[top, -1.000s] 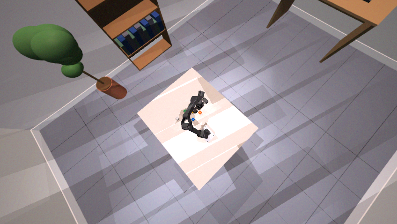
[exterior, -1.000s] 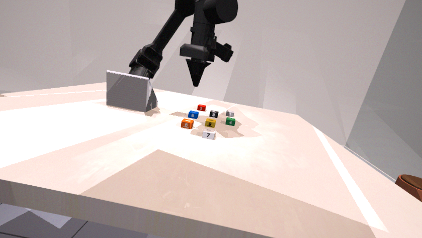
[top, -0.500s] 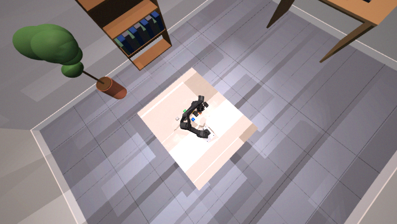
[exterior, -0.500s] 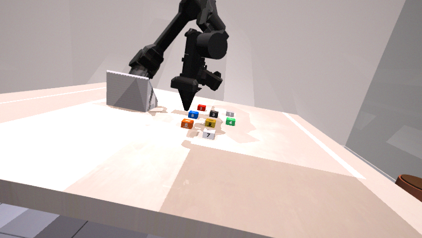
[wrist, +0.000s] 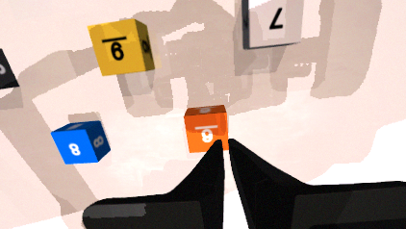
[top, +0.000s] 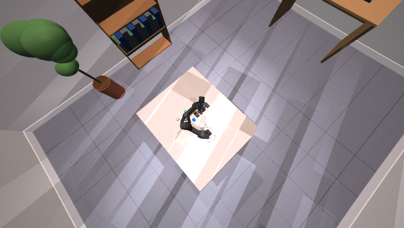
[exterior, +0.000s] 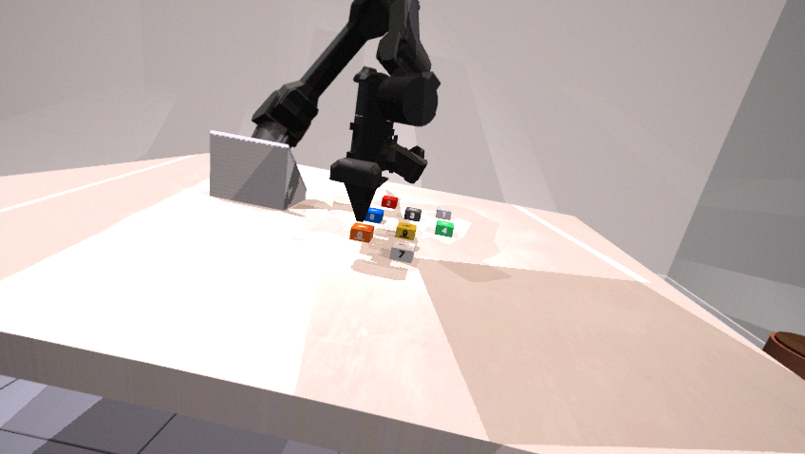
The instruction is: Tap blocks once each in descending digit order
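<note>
Several small digit blocks stand in a cluster on the pale table (exterior: 169, 293). The orange 6 (exterior: 361, 232) (wrist: 206, 128) is nearest my gripper. The blue 8 (exterior: 373, 215) (wrist: 80, 142) (top: 193, 119), yellow 9 (exterior: 404, 230) (wrist: 124, 46) and white 7 (exterior: 402, 252) (wrist: 271, 21) stand around it. The red 2 (exterior: 389, 200), dark 3 (exterior: 412, 214), grey 1 (exterior: 443, 214) and green 4 (exterior: 443, 228) stand farther back. My gripper (exterior: 361, 218) (wrist: 225, 144) points straight down, shut and empty. Its tips hang just above the orange 6 without touching it.
A grey wedge-shaped box (exterior: 251, 169) stands at the arm's base, behind the blocks. Off the table are a potted plant (top: 108, 86), a bookshelf (top: 133, 28) and a wooden table (top: 362, 14).
</note>
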Robot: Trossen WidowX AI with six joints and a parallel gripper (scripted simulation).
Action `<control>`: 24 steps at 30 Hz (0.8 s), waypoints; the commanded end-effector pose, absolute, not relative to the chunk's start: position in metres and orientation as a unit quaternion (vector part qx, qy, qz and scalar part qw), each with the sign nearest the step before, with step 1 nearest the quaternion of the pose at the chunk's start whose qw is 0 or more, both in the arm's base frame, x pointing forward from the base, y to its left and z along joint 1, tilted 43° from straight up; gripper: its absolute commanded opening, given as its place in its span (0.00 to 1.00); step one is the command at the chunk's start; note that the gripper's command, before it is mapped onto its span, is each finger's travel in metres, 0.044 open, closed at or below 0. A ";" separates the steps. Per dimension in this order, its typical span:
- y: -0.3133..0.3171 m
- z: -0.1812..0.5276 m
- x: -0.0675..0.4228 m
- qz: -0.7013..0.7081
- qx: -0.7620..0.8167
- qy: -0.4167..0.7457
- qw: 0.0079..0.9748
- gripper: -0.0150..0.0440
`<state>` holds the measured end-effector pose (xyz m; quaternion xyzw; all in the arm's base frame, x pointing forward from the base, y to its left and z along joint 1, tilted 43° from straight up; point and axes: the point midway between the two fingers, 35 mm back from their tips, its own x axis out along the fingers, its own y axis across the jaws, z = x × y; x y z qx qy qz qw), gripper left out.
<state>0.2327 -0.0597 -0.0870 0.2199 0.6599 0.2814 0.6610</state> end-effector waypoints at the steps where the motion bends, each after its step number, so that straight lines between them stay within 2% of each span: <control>1: -0.053 -0.093 0.231 0.282 0.224 0.660 0.659 0.29; 13: -0.047 -0.099 0.231 0.282 0.225 0.660 0.659 0.29; 21: -0.069 -0.075 0.232 0.281 0.224 0.660 0.659 0.29; 24: -0.096 -0.049 0.236 0.280 0.223 0.661 0.659 0.29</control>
